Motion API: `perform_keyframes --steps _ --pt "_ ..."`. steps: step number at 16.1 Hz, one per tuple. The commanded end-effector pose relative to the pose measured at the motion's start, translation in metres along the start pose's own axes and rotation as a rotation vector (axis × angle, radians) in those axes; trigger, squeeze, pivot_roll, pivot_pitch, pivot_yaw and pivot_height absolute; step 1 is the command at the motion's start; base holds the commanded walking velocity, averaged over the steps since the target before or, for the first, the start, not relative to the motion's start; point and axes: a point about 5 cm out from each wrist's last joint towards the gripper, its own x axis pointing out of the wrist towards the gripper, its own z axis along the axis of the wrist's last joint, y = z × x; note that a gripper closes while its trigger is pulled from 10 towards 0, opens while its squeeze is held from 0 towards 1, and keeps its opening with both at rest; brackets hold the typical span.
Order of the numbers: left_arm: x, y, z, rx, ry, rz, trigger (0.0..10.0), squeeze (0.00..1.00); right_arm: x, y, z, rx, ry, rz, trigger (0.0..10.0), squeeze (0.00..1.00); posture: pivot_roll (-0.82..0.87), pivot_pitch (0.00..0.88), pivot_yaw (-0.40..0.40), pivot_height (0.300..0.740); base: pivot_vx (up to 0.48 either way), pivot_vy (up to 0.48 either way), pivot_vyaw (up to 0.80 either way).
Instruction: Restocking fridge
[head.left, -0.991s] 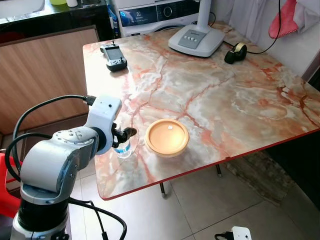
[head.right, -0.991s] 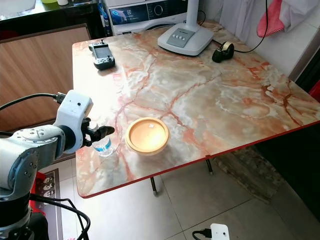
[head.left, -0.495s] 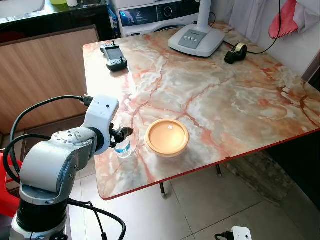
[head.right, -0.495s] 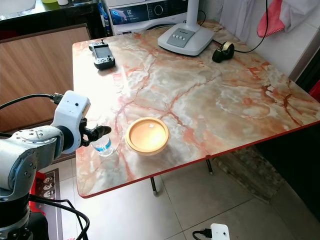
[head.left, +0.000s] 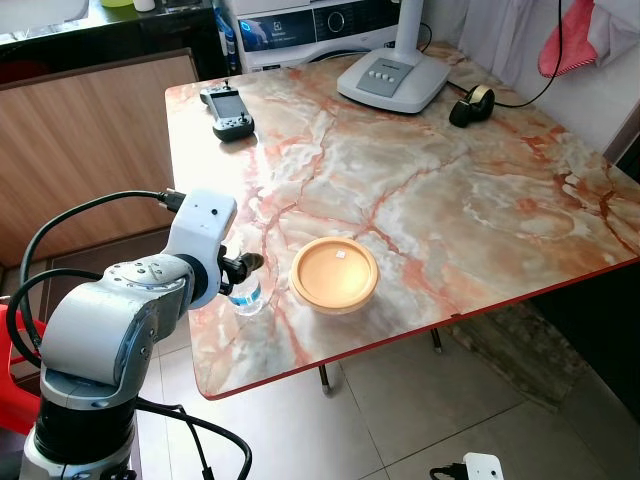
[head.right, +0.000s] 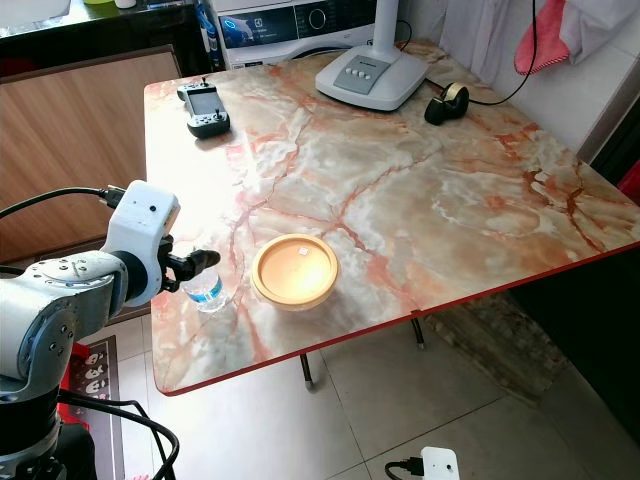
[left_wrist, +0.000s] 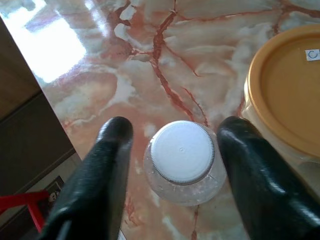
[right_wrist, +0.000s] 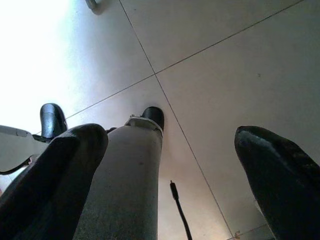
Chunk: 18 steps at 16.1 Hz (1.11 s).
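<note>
Bottle: a small clear water bottle (left_wrist: 183, 162) with a white cap stands upright on the table, near its left front edge; in the head views it is partly hidden behind the left gripper; it has a blue label low on its side (head.right: 206, 293).
Left gripper: the left gripper (left_wrist: 172, 150) is at the height of the bottle's top; its two black fingers (left_wrist: 107, 165) are spread, one on each side of the cap; a narrow gap shows only between the left finger and the bottle, so they do not pinch it.
Container: a round container with an orange lid (head.left: 334, 275) sits just beside the bottle, toward the middle of the table; a small white sticker is on the lid; if it touches the bottle, I cannot tell.
Table: the table (head.left: 470, 200) has a marble pattern in cream and reddish veins, with a red edge.
Far side of table: a dark handheld controller (head.left: 229, 111) lies near the far left corner; a white lamp base with buttons (head.left: 392, 80) and a roll of tape (head.left: 472, 103) are at the far edge, well apart from the bottle.
Right gripper: the right gripper (right_wrist: 170, 165) hangs idle over the tiled floor (right_wrist: 225, 75); its fingers are wide apart and hold nothing; a grey leg of the robot (right_wrist: 122, 185) shows between them.
</note>
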Motion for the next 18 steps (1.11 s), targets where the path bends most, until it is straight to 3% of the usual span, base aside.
perform_keyframes --steps 1,2,3,4,15,18 --pt "0.001 0.004 -0.003 -0.013 0.005 0.025 0.9 0.00 -0.001 -0.001 -0.006 -0.008 0.024 -0.001 10.0 0.00 0.20 0.119 -0.009 0.740 0.000 0.000 0.00" --pt "0.001 0.005 -0.003 -0.013 0.006 0.027 1.3 0.00 -0.001 -0.001 -0.006 -0.008 0.025 -0.001 10.0 0.00 0.20 0.119 -0.009 0.740 0.000 0.000 0.00" --pt "0.000 0.005 -0.003 -0.012 0.004 0.028 0.2 0.00 -0.001 -0.001 -0.006 -0.008 0.025 0.000 10.0 0.00 0.20 0.120 -0.009 0.740 0.000 0.000 0.00" --pt "0.000 0.005 -0.003 -0.011 0.004 0.030 0.0 0.00 -0.001 -0.001 -0.006 -0.008 0.026 0.000 10.0 0.00 0.20 0.121 -0.009 0.740 0.000 0.000 0.00" --pt "0.007 0.001 -0.014 -0.025 0.032 0.013 0.0 0.00 -0.001 0.000 -0.007 -0.008 0.031 0.008 10.0 0.00 0.19 0.125 -0.004 0.740 0.000 0.000 0.00" --pt "0.006 0.025 -0.002 -0.023 -0.058 0.184 0.0 0.00 -0.001 0.000 -0.008 -0.009 0.033 0.009 10.0 0.00 0.19 0.127 -0.003 0.740 0.000 0.000 0.00"
